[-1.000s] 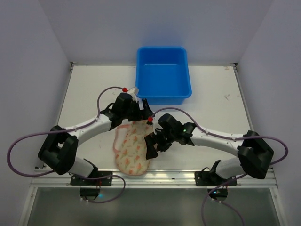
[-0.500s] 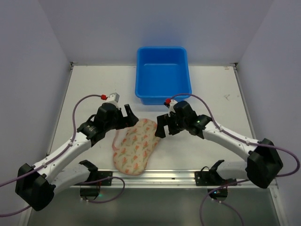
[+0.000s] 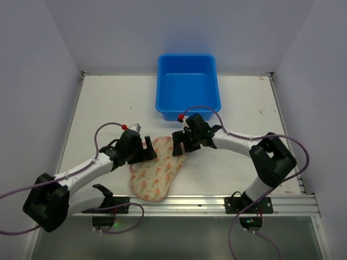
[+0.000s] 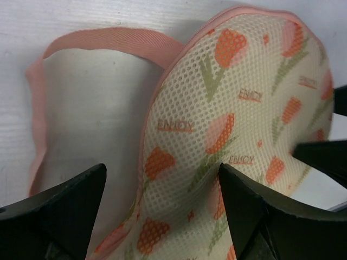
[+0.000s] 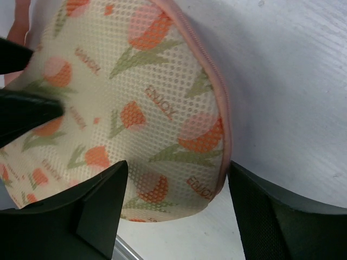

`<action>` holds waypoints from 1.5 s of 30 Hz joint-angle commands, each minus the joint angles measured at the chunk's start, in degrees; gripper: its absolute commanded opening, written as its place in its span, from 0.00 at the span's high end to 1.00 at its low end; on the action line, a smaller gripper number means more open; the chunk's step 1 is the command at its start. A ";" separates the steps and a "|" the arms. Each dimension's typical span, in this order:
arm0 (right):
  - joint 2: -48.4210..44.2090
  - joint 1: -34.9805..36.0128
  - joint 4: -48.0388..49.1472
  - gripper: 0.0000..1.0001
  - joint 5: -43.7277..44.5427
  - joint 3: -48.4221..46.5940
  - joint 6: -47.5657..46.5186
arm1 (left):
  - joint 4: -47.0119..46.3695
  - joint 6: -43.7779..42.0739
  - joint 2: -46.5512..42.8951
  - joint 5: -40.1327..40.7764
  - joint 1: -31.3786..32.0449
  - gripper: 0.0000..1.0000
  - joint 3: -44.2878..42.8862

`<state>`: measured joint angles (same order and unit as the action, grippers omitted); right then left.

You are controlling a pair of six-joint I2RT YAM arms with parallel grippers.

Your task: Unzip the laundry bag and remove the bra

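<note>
The laundry bag (image 3: 157, 172), cream mesh with an orange tulip print and pink zip edging, lies flat near the table's front edge. Its zip looks shut and the bra is hidden. My left gripper (image 3: 148, 152) is open at the bag's upper left edge. In the left wrist view the gripper (image 4: 162, 216) straddles the bag (image 4: 238, 103), with the pink loop (image 4: 108, 40) lying on the table to the left. My right gripper (image 3: 179, 144) is open at the bag's upper right end. In the right wrist view the gripper (image 5: 176, 211) spans the bag's (image 5: 135, 92) rounded end.
A blue plastic tub (image 3: 188, 86) stands empty at the back middle of the white table (image 3: 108, 103). A metal rail (image 3: 217, 201) runs along the front edge just below the bag. Grey walls close in the left, right and back.
Both grippers first swung apart from the bag, then came back in. The left now sits at the bag's upper left edge, the right at its upper right end. The bag lies as before.
</note>
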<state>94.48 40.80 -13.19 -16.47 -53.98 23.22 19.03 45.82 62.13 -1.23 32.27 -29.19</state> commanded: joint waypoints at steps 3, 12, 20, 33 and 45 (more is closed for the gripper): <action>-6.31 -0.10 -3.49 0.28 -5.66 1.41 -2.65 | -13.82 -4.42 13.77 -2.28 -0.19 0.14 -6.48; -17.92 2.27 -4.65 0.32 -10.87 11.43 1.64 | -17.62 -17.25 29.45 -7.46 -0.19 0.14 -26.26; -22.93 2.71 -6.23 0.26 -5.97 11.97 1.83 | -6.22 -17.01 18.05 0.76 -0.89 0.00 -26.10; -14.33 -0.72 -3.26 0.18 4.43 0.19 0.94 | 15.69 4.00 -10.71 4.40 -0.89 0.02 -4.92; -2.71 -0.02 -1.22 0.26 -5.41 -0.17 0.60 | -3.01 -0.10 1.84 7.03 -2.12 0.06 -1.48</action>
<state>93.80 40.34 -15.49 -17.91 -54.74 24.36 24.93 48.36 59.31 3.64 31.33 -29.02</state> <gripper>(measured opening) 0.749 0.942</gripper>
